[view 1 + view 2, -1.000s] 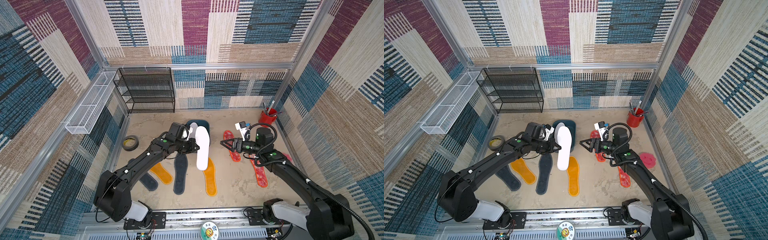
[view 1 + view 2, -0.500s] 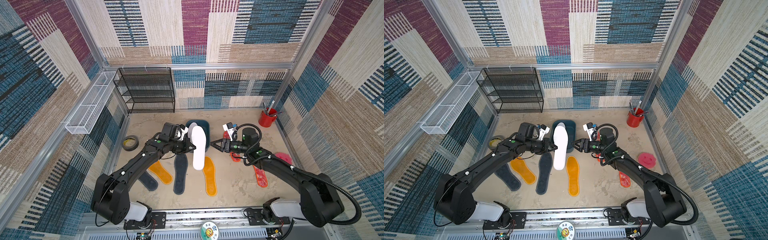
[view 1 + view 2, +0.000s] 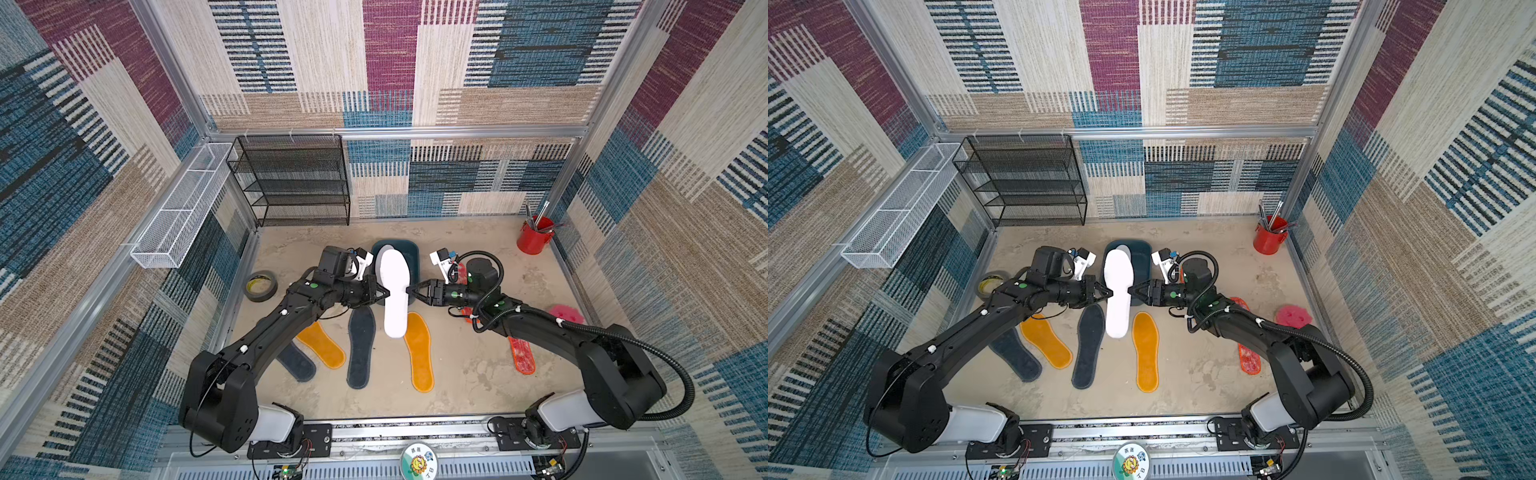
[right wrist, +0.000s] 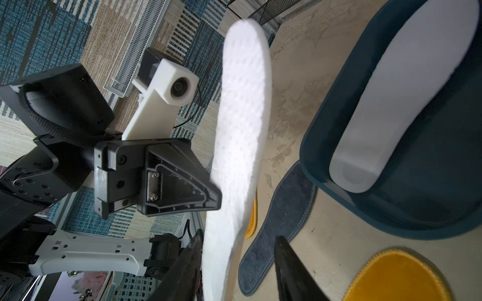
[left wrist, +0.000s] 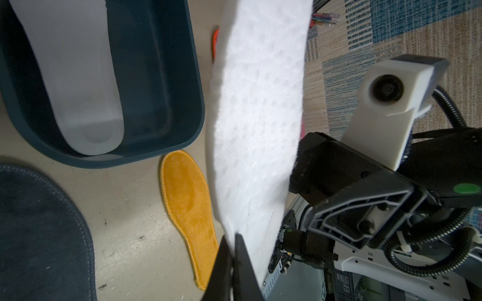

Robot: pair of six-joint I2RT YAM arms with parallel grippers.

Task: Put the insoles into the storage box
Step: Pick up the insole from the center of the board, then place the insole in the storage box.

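White dimpled insole (image 5: 258, 109), left claw (image 3: 386, 293) pinching edge

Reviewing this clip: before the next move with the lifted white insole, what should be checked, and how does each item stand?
1. The left gripper is shut on the held white insole: ok.
2. The right gripper straddles its opposite edge: ok.
3. The right gripper is closed on it: not ok, a gap shows beside one finger.
4. The held white insole is lifted off the floor: ok.
5. The storage box has room beside the white insole inside: ok.
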